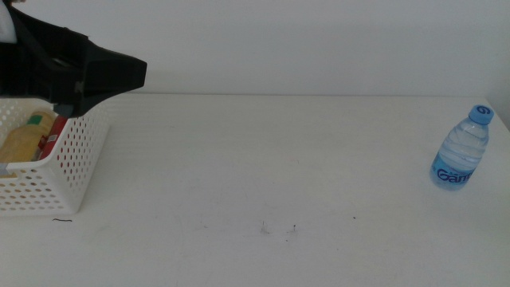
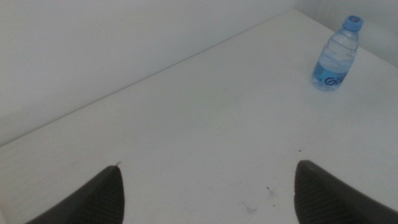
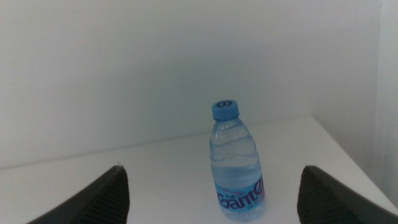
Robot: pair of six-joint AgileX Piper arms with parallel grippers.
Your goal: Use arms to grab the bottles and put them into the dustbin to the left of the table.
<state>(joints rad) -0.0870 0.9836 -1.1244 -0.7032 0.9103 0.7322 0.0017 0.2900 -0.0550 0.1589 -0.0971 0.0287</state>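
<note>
Two of the three drinks are already lying in the basket point(image 1: 56, 163) at the left side of the table point(image 1: 263, 175): the yellow tea bottle point(image 1: 24, 137) and, just beside it, the red can point(image 1: 52, 137); only the water bottle point(image 1: 462, 148) is left, standing upright near the right edge, well apart from the basket. The left gripper point(image 1: 119, 76) is held above the basket with its jaws spread wide and nothing between them; the right gripper point(image 3: 211, 211) is aimed at the bottle, also wide and empty (it is not seen in the middle view). The next grasp is probably best made by the right gripper; the jaws should be brought level to both sides of the bottle's body, below the blue cap point(image 3: 225, 109), and closed gently, because thin clear plastic is likely to bend or slip; a push from one jaw alone could tip it. The tabletop is flat, white and bare except for a few small dark specks point(image 1: 277, 229); behind it a plain pale wall point(image 1: 319, 40) is seen.
</note>
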